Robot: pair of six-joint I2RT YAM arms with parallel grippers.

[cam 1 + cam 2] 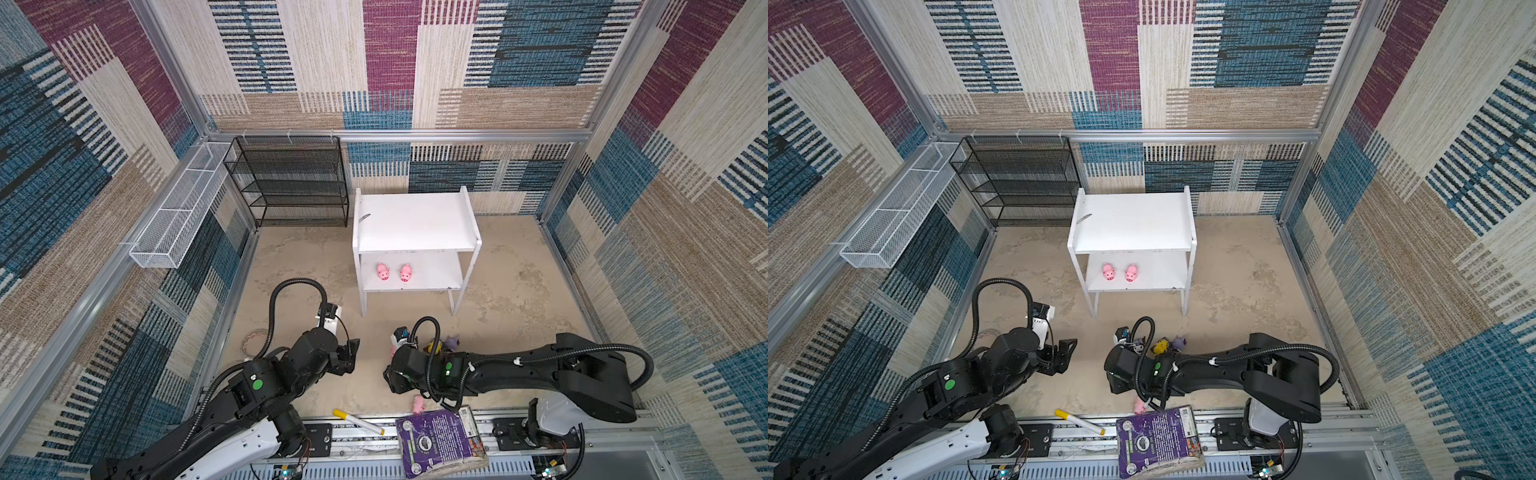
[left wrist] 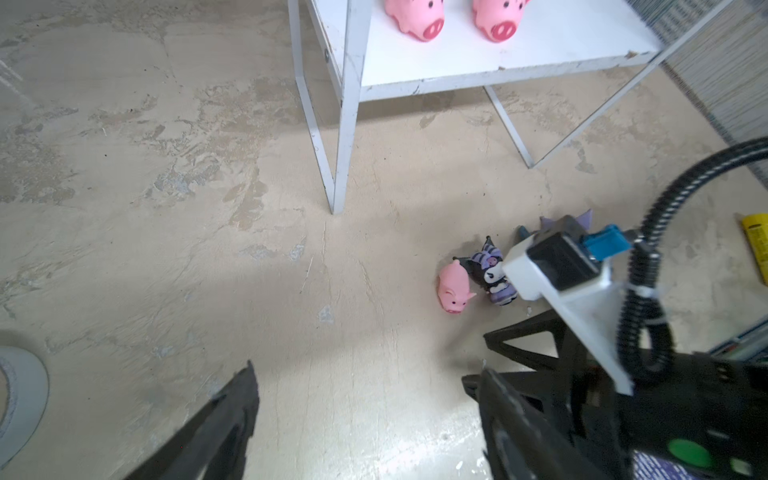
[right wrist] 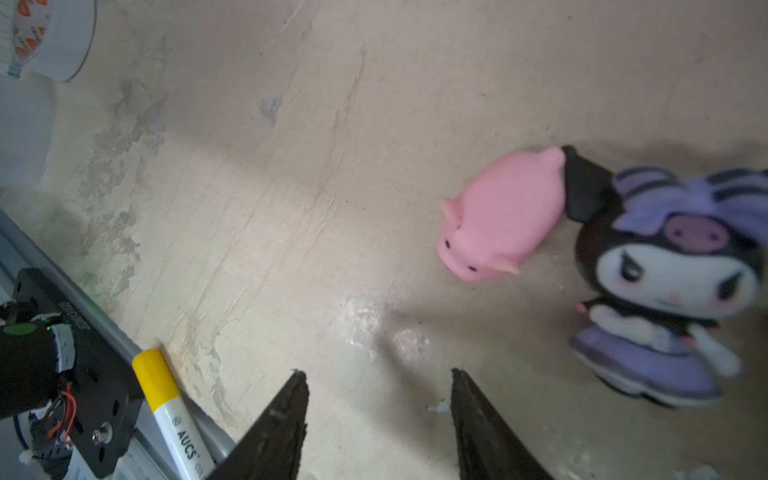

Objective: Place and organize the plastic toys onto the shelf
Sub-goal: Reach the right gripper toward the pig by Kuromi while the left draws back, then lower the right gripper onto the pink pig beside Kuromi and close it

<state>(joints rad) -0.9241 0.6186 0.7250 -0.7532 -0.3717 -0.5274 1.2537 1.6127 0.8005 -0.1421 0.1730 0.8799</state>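
Writing: the marker reads "AUCS" along its white barrel under a yellow cap. The purple book has cover print too small to read.
Shelf: one white two-board shelf, standing on the counter near the back wall.
Pigs, four: the first pig and second pig stand side by side on the shelf's lower board, snouts facing forward. The third pig is on the counter in front of the shelf. The fourth pig lies farther in front, against the book's edge.
Other figurines, three seen: the black-purple figurine touches the third pig with one ear. The yellow figurine and lilac figurine sit together in front of the shelf's right front leg.
Left gripper: fingers wide apart with nothing between them, over bare counter in front of the shelf's left side.
Right gripper: fingers apart with only bare counter between them, just short of the third pig.
In the way: the right arm lies across the counter in front of the shelf and hides part of the figurine cluster in both top views.
Around: one black mesh rack stands just left of the shelf, with one white wire basket beyond it.
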